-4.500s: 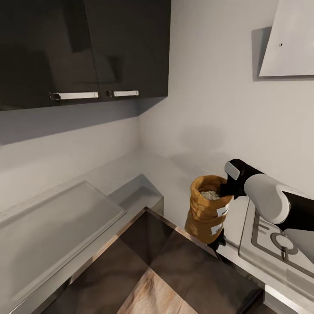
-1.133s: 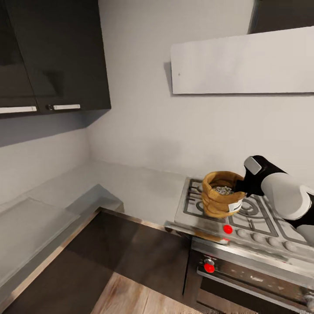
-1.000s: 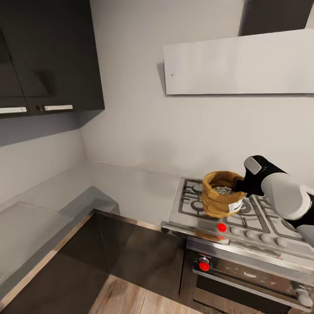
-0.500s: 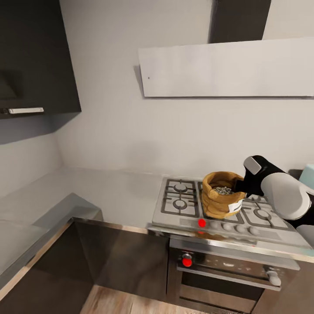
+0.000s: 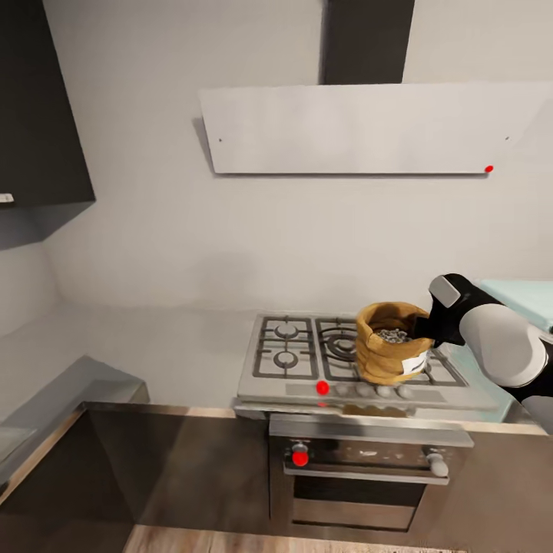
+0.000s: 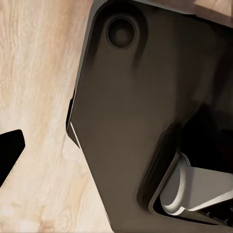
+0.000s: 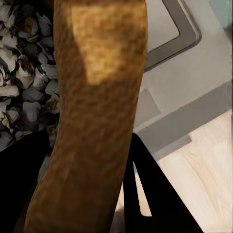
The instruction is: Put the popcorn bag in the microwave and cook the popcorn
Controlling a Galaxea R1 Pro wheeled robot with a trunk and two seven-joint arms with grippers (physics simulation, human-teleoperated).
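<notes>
The whole head view has swung rightward since the earlier pictures: the corner of the countertop and the dark wall cabinets have slid off toward the left, and the gas hob is now seen nearly square on. This is a turn of the camera with the robot, not a move of the things. The popcorn bag has kept its place against the right gripper throughout.

The bag is held clear above the hob, its rolled rim pinched by the right gripper; in the right wrist view one dark finger lies inside the sack beside the popcorn and the other finger outside, with the tan wall of the bag clamped between them. The left gripper's state cannot be told from the left wrist view, where the robot's dark base is seen over the light wood floor.

The step in hand is judged to be the carry toward the microwave, whose pale mint top is seen just beyond the gripper's outer side. A further turn toward it is called for next, and probably opening its door with the free left arm.

The worktop is smooth grey over dark cabinets; a flat white hood hangs above the gripper, and the oven sits below the hob.
</notes>
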